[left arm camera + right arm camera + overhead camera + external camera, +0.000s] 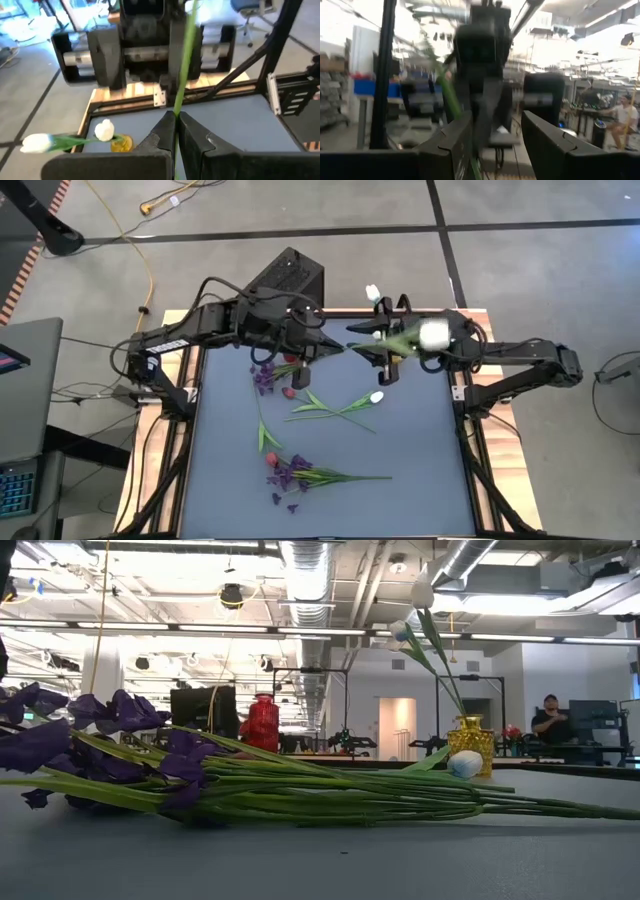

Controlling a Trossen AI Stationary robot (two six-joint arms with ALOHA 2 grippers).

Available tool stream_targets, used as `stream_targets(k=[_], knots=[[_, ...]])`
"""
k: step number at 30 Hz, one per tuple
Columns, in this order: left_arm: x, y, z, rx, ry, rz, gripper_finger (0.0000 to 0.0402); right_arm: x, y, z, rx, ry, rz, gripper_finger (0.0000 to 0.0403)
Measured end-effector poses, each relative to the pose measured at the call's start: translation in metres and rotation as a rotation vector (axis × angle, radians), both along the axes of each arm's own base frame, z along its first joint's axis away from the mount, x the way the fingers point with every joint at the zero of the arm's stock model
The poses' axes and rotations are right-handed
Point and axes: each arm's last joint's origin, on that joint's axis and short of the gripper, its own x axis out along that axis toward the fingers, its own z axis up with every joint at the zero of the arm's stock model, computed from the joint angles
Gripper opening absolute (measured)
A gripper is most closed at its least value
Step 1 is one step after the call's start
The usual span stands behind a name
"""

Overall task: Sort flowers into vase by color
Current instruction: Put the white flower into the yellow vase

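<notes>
Landmark taken: the yellow vase (470, 737) standing at the far edge of the bench (420, 470), already holding white tulips (400, 631) that rise upright out of it.

Left tool (176, 131): fingers pressed together on a thin green stem (186, 55), which runs straight up between them in the left wrist view. From above, this tool (325, 348) sits to the left of the vase, above the far part of the bench. The vase (121, 144) with its two white blooms (104, 130) shows beyond the left tool's fingers.

Right tool (390, 350): positioned just beside the vase, meeting the left tool over the same stem. Its fingers (451, 145) stand apart, with the green stem (449, 95) passing beside the inner face of one of them; whether they touch it cannot be told. A white tulip head (433, 333) lies over the right wrist in the high view.

Remaining flowers lie flat on the bench, nearer than the vase: a white tulip (376, 397) with leafy stem near mid-bench, a purple cluster (265, 375) and red bud (289, 392) to its left, and a second purple cluster (292, 473) with red bud (271, 459) well apart from the vase at the near side. The low view shows purple blooms (120, 715) and long stems in the foreground.

A red vase (262, 722) shows in the low view, left of the yellow one. A person (549, 720) sits in the room behind.
</notes>
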Motion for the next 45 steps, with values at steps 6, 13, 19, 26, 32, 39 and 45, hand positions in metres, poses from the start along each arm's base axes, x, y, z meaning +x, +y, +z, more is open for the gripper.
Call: stream_targets(k=[6, 13, 19, 26, 32, 39, 45], knots=[[-0.019, -0.001, 0.009, 0.007, -0.033, 0.005, 0.0000, 0.001, 0.000, -0.003, -0.010, 0.040, -0.004, 0.0195], [-0.011, 0.001, 0.001, 0.012, -0.001, 0.014, 0.0000, 0.001, 0.001, -0.003, -0.008, 0.036, 0.002, 0.0195], [-0.010, 0.003, -0.001, 0.013, 0.013, 0.024, 0.0000, 0.000, 0.007, -0.001, -0.010, 0.009, 0.025, 0.0194], [-0.008, 0.004, -0.004, 0.017, 0.015, 0.037, 0.0000, -0.001, 0.009, 0.003, -0.014, -0.033, 0.032, 0.0185], [-0.001, 0.005, -0.020, 0.009, 0.064, 0.059, 0.0000, -0.002, 0.008, 0.005, -0.013, -0.052, 0.024, 0.0164], [0.002, 0.006, -0.024, 0.005, 0.052, 0.062, 0.0000, -0.002, 0.007, 0.004, -0.013, -0.042, 0.020, 0.0131], [-0.003, 0.005, -0.016, 0.023, 0.010, 0.057, 0.0000, -0.001, 0.005, 0.003, -0.012, -0.033, 0.008, 0.0121]])
